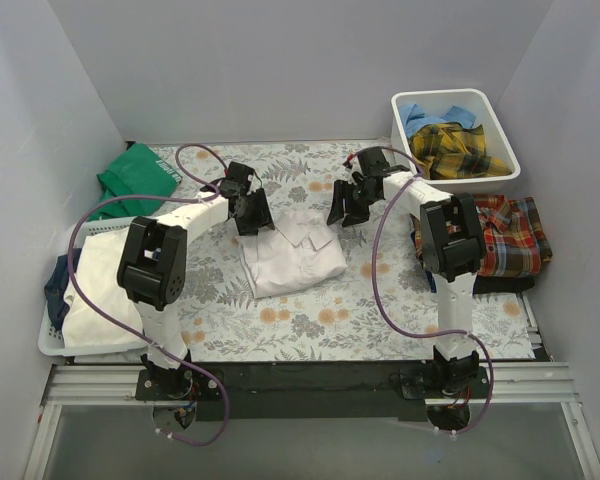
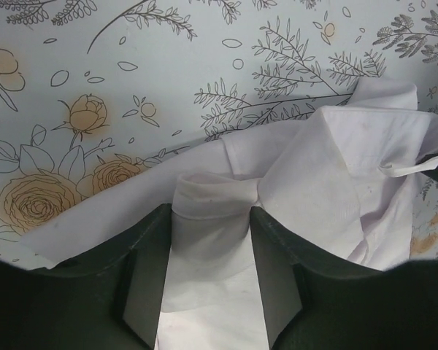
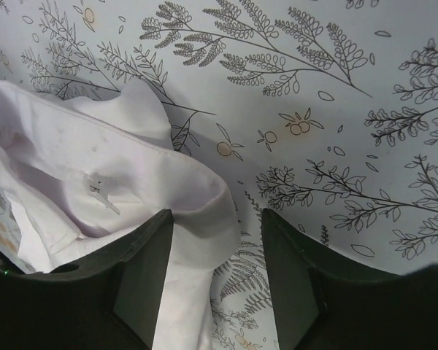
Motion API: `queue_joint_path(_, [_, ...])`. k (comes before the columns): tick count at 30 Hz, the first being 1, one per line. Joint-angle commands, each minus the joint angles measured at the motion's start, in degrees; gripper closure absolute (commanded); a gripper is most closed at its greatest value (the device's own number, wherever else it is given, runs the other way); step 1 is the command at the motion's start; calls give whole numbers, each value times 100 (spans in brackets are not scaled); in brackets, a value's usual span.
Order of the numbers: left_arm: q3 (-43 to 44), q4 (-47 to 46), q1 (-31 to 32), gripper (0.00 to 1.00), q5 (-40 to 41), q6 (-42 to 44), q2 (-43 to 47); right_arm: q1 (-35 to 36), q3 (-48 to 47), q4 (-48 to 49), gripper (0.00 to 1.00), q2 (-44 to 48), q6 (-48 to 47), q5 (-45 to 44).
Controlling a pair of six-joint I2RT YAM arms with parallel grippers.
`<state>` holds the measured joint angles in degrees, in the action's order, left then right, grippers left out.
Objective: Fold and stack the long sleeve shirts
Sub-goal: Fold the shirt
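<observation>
White shirt (image 1: 290, 255) mid-worktop (image 1: 310, 330), partly folded. Left end effector (image 1: 249, 222) wide, straddling one fold; right end effector (image 1: 346, 212) wide at the opposite edge. Right of it: red plaid shirt (image 1: 505, 240), apparently folded. Beyond: yellow plaid shirt (image 1: 458, 148) and light blue shirt (image 1: 420, 115), unfolded in bin (image 1: 505, 165).

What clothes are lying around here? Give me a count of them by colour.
White garments: 2 (centre; in the left basket)
Plaid shirts: 2 (red-orange; yellow)
Light blue cloth: 1
Green garment: 1
Dark blue cloth: 1
Total: 7; a dark layer under the red-orange plaid is too hidden to count.
</observation>
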<state>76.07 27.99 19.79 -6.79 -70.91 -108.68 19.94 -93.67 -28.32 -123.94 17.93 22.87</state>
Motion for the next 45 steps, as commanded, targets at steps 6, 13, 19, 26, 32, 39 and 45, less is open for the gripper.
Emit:
queue_joint_path(6, [259,-101,-89,86,-226,-54,234,-17,-275,239,78,-25,-36,543])
queue_joint_path(13, [215,-30,-89,100,-350,-89,383,-17,-205,248,99,150,-53,552])
queue_joint_path(19, [66,66,-89,100,-270,-142,953,-17,-55,265,99,616,-62,569])
queue_joint_path(26, [30,286,-89,100,-227,-177,1560,9,68,344,99,1161,-71,674])
queue_joint_path(32, [-347,383,-89,100,81,-291,1877,106,-309,292,99,864,-79,990])
queue_joint_path(39, [-866,418,-89,100,808,-643,2167,360,-1030,-34,99,195,-308,1228])
queue_joint_path(45, [-1059,409,-89,100,1302,-828,2080,466,-1505,-174,99,-394,-247,1228])
